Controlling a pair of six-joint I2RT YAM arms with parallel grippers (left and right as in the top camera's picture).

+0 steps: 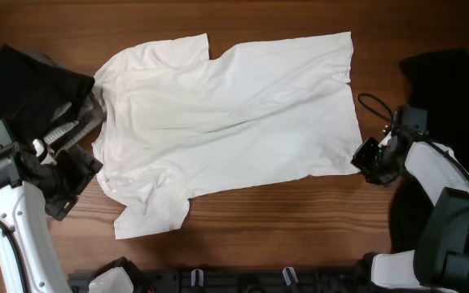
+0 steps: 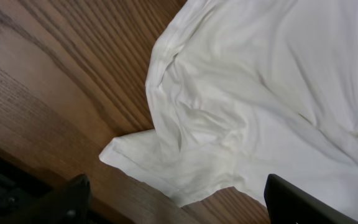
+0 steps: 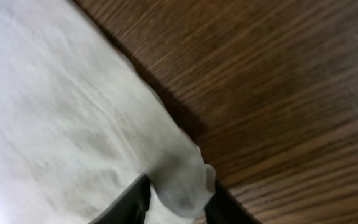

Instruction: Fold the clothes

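T-shirt (image 1: pixel 226 122) white, rumpled, outspread

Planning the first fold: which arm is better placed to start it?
Right. The right gripper pinches the shirt at its hem corner, ready to lift and fold over. The left gripper is open near a sleeve, holding nothing.
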